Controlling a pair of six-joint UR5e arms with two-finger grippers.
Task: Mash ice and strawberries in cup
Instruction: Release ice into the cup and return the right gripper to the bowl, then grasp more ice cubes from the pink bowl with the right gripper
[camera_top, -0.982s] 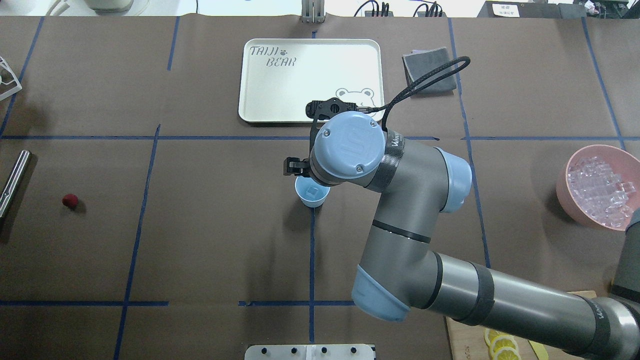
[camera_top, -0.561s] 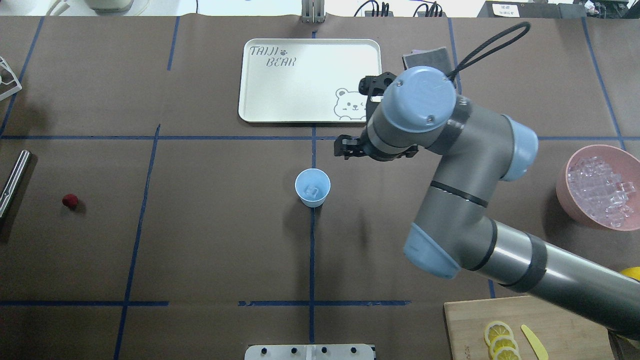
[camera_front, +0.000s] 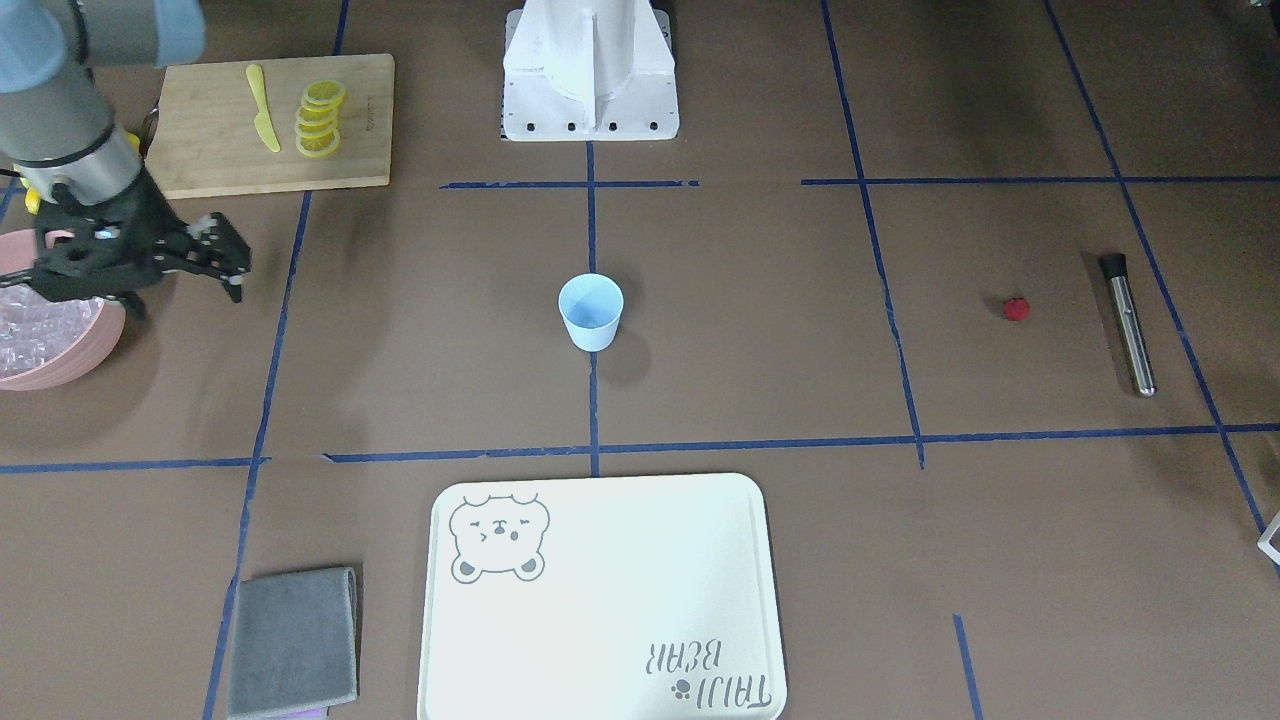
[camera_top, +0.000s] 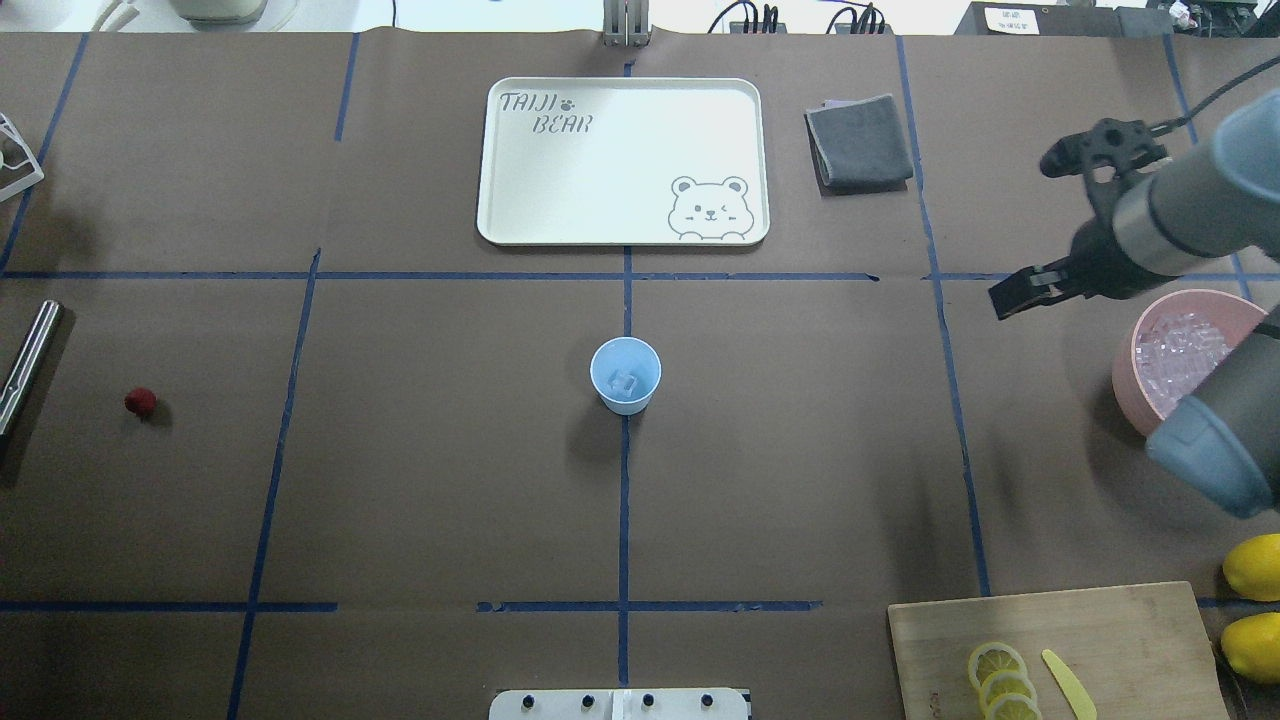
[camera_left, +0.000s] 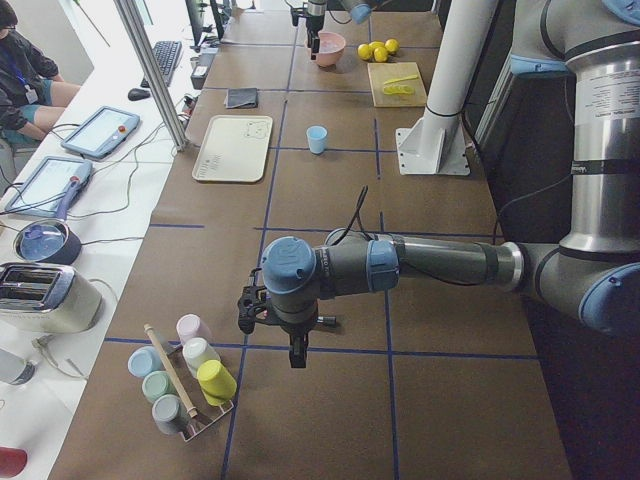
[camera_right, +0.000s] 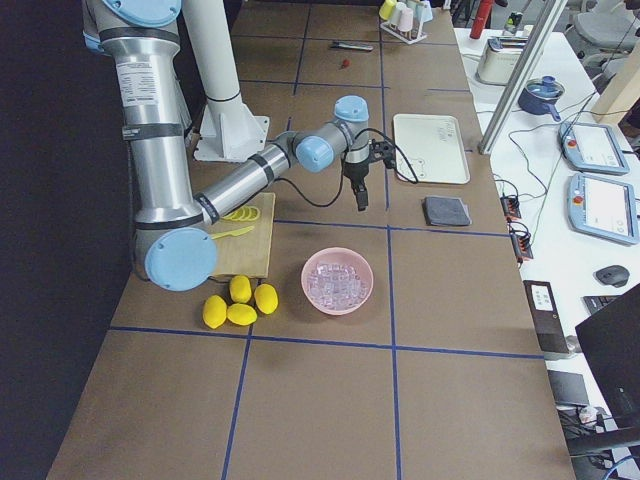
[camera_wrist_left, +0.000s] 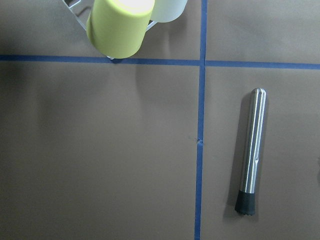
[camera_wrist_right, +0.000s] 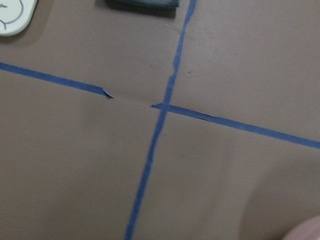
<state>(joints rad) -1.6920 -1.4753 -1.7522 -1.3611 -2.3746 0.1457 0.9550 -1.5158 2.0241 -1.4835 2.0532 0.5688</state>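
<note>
Ice (camera_top: 1190, 345) fills the pink bowl (camera_top: 1125, 390) just beside the right claw (camera_front: 185, 298), which is spread wide and holds nothing. Farther off, mid desk (camera_top: 420, 480), stands the cup (camera_top: 625, 404) with one cube inside. The strawberry (camera_top: 140, 402) lies far past it. The left claw (camera_left: 297, 358) hangs near the metal stick (camera_wrist_left: 251, 150); it is empty, but I cannot tell whether it is open or closed.

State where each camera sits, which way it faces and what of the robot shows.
Front-facing: across the table, steeply down on the cup; right arm view-left, base on top.
Overhead: behind the robot, looking down; right arm partly hides the pink bowl.
Exterior left: table's left end, looking along it; left arm near.
Exterior right: opposite end; right arm near.
Left wrist: straight down on the steel muddler; no fingers show.
Right wrist: down on crossed blue tape; no fingers.
Shared: front-facing and overhead both show cup, tray, strawberry.
</note>
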